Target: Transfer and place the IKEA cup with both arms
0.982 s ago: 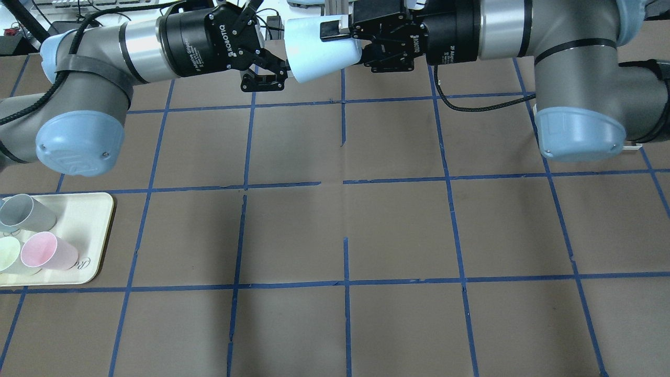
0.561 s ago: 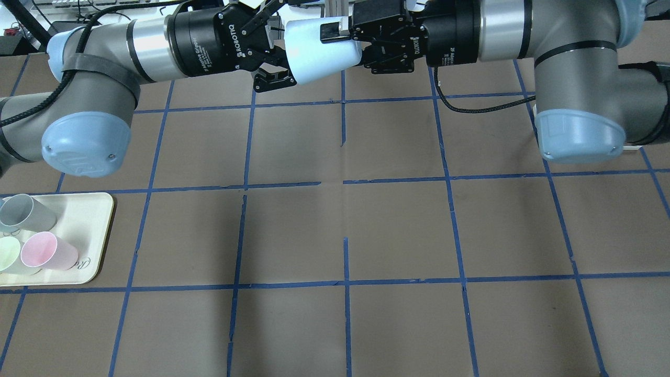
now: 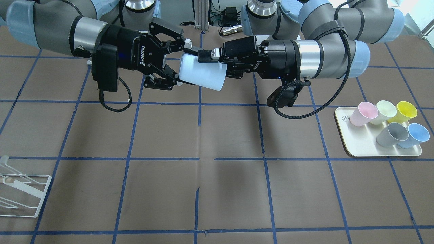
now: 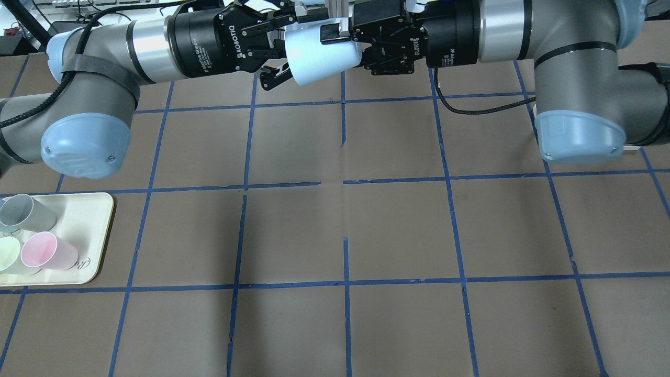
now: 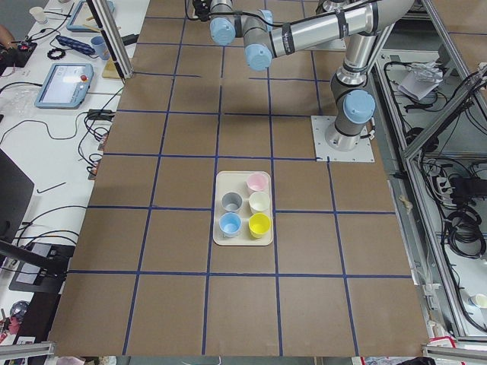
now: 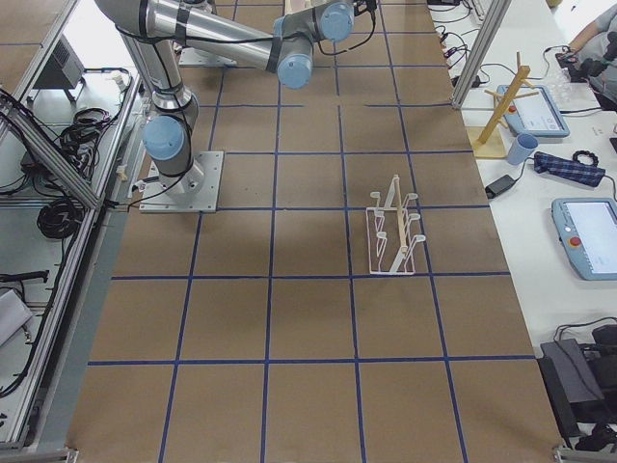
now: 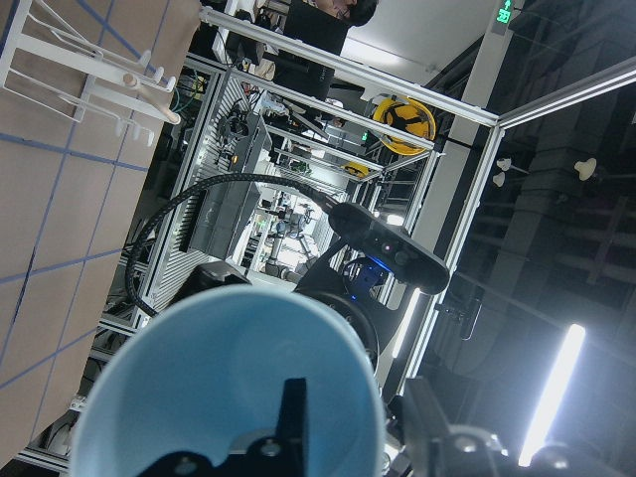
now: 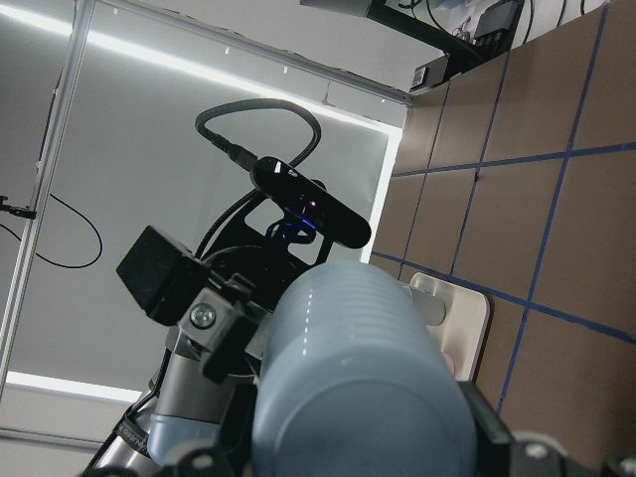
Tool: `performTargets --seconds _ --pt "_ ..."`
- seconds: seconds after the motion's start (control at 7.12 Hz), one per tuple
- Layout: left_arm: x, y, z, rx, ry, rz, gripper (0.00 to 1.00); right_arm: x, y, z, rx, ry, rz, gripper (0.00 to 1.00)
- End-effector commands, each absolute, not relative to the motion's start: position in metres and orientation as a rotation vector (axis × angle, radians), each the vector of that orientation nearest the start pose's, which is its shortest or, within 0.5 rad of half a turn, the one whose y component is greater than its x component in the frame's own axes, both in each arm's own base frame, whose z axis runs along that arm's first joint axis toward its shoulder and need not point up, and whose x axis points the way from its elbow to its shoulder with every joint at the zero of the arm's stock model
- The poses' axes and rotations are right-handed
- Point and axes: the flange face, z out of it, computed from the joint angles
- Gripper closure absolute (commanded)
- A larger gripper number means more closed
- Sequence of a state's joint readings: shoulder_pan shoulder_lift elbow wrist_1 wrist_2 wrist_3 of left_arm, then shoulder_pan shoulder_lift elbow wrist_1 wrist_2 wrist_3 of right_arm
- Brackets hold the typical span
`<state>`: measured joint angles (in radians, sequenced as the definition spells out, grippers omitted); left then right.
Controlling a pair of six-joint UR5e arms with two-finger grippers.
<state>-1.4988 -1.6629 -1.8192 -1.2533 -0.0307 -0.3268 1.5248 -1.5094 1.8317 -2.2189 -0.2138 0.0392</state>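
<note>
The pale sky-blue IKEA cup (image 4: 319,55) hangs on its side high over the table's far middle. My right gripper (image 4: 335,50) is shut on its base end, one finger pad lying along the cup's wall. The cup's mouth faces my left gripper (image 4: 288,50), which is open with its fingers spread at the rim. In the left wrist view the cup's hollow inside (image 7: 229,378) fills the lower left; one finger shows against the mouth and the other stands outside the rim. The right wrist view shows the cup's closed base (image 8: 358,397). From the front the cup (image 3: 203,76) sits between both grippers.
A cream tray (image 3: 352,149) on the robot's left carries several cups, among them pink (image 3: 363,113), yellow (image 3: 403,111), grey (image 3: 393,134) and deeper blue (image 3: 415,134). A white wire rack (image 3: 20,193) stands on the robot's right. The brown table has a blue tape grid.
My left gripper has moved in toward the cup, and its fingers now reach the rim. The right gripper and the cup have stayed in place.
</note>
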Motion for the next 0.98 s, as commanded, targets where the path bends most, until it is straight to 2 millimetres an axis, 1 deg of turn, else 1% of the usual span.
performTargets --seconds 0.0,0.28,0.7,0.84 --pt "-0.1956 -0.5239 0.4555 0.325 -1.51 -0.221 0.62 0.2074 -0.5102 0.4782 -0.121 1.774 -0.267 0.51" --pt "-0.1924 -0.5247 0.4562 0.33 -1.508 -0.216 0.61 0.2076 -0.5056 0.4841 -0.138 1.772 -0.306 0.5" --pt "-0.1924 -0.5247 0.4563 0.33 -1.508 -0.216 0.61 0.2077 -0.5029 0.4844 -0.136 1.773 -0.306 0.5" --pt "-0.1917 -0.5245 0.457 0.33 -1.508 -0.214 0.61 0.2077 -0.5008 0.4857 -0.137 1.774 -0.308 0.48"
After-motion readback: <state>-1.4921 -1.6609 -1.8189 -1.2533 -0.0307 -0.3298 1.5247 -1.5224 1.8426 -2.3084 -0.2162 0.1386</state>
